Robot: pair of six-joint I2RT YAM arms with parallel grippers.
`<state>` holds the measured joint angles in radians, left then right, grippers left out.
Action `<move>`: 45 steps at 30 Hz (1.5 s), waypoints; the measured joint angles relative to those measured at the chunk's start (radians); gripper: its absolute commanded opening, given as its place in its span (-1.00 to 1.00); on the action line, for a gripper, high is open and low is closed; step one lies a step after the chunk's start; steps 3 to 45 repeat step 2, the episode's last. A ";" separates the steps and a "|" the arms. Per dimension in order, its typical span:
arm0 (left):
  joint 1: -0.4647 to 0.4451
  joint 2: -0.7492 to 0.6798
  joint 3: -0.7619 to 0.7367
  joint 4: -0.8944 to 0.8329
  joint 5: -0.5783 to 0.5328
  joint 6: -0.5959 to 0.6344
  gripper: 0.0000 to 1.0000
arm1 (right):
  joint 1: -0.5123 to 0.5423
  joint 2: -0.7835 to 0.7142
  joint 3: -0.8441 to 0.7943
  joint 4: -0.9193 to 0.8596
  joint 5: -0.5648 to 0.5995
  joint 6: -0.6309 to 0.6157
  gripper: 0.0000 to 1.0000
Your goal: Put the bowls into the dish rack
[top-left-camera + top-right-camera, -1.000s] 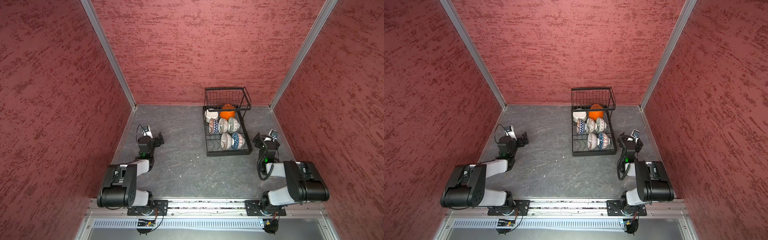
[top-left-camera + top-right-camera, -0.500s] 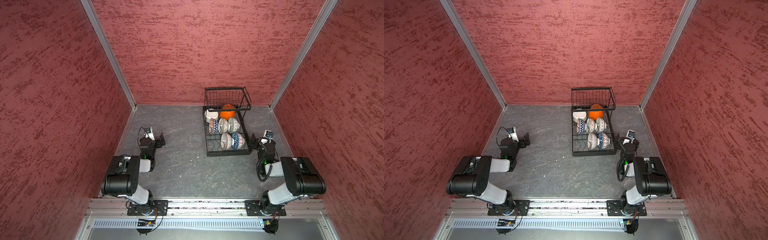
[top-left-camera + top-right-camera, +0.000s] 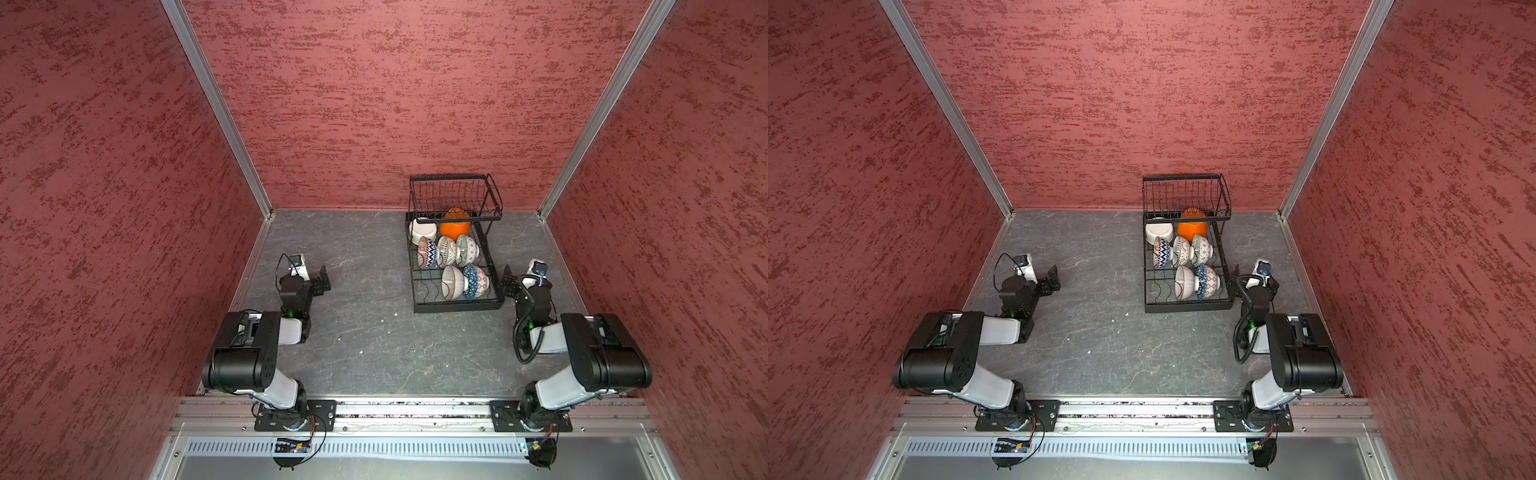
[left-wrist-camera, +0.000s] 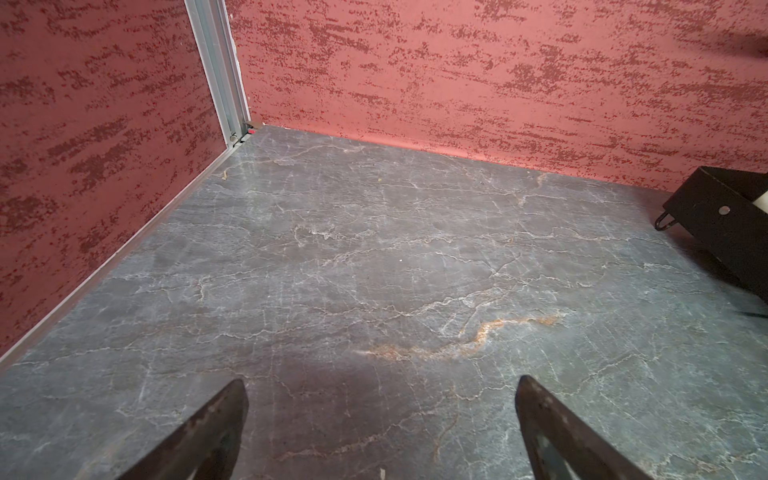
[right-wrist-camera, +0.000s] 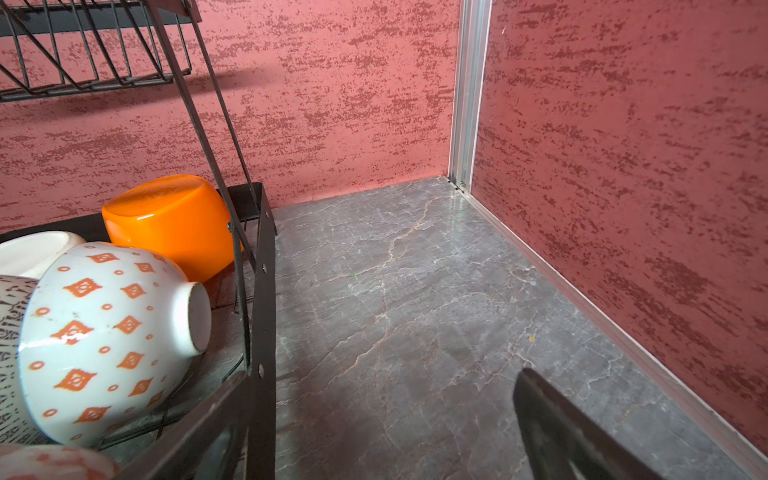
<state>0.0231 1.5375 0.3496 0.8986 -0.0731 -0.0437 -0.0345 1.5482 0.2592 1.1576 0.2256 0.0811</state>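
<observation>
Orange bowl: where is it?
In both top views the orange bowl sits at the far end of the dish rack, under its upper basket, right of the white bowl.

Dish rack [image 3: 457, 308]: set on table [image 3: 365, 353], right of centre, near the back wall. Upper basket [image 3: 455, 193]: raised over the rack's rear. Lower tier: two back-row bowls [image 3: 424, 231]; three middle-row bowls [image 3: 447, 252] before them; two front-row bowls [image 3: 453, 282] kept to the right. Left gripper [image 3: 324, 279]: placed well apart, left. Right gripper [image 3: 506, 279]: just beside the rack's right side, near its front corner

Right wrist view: dish rack [image 5: 264, 291] cut off at edge; white bowl [image 5: 37, 249] mostly hidden behind red-patterned bowl [image 5: 104, 332]
</observation>
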 measured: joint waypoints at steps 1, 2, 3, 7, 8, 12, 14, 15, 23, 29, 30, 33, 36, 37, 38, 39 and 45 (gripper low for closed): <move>0.000 0.000 0.000 0.000 0.000 0.000 0.99 | 0.000 0.000 0.000 0.000 0.000 0.000 0.98; 0.000 0.000 0.000 0.000 -0.001 0.000 0.99 | 0.000 0.000 0.000 0.000 0.000 0.000 0.98; 0.000 0.000 0.000 0.000 -0.001 0.000 0.99 | 0.000 0.000 0.000 0.000 0.000 0.000 0.98; 0.000 0.000 0.000 0.000 -0.001 0.000 0.99 | 0.000 0.000 0.000 0.000 0.000 0.000 0.98; 0.000 0.000 0.000 0.000 -0.001 0.000 0.99 | 0.000 0.000 0.000 0.000 0.000 0.000 0.98; 0.000 0.000 0.000 0.000 -0.001 0.000 0.99 | 0.000 0.000 0.000 0.000 0.000 0.000 0.98; 0.000 0.000 0.000 0.000 -0.001 0.000 0.99 | 0.000 0.000 0.000 0.000 0.000 0.000 0.98; 0.000 0.000 0.000 0.000 -0.001 0.000 0.99 | 0.000 0.000 0.000 0.000 0.000 0.000 0.98; 0.000 0.000 0.000 0.000 -0.001 0.000 0.99 | 0.000 0.000 0.000 0.000 0.000 0.000 0.98; 0.000 0.000 0.000 0.000 -0.001 0.000 0.99 | 0.000 0.000 0.000 0.000 0.000 0.000 0.98; 0.000 0.000 0.000 0.000 -0.001 0.000 0.99 | 0.000 0.000 0.000 0.000 0.000 0.000 0.98; 0.000 0.000 0.000 0.000 -0.001 0.000 0.99 | 0.000 0.000 0.000 0.000 0.000 0.000 0.98; 0.000 0.000 0.000 0.000 -0.001 0.000 0.99 | 0.000 0.000 0.000 0.000 0.000 0.000 0.98; 0.000 0.000 0.000 0.000 -0.001 0.000 0.99 | 0.000 0.000 0.000 0.000 0.000 0.000 0.98; 0.000 0.000 0.000 0.000 -0.001 0.000 0.99 | 0.000 0.000 0.000 0.000 0.000 0.000 0.98; 0.000 0.000 0.000 0.000 -0.001 0.000 0.99 | 0.000 0.000 0.000 0.000 0.000 0.000 0.98; 0.000 0.000 0.000 0.000 -0.001 0.000 0.99 | 0.000 0.000 0.000 0.000 0.000 0.000 0.98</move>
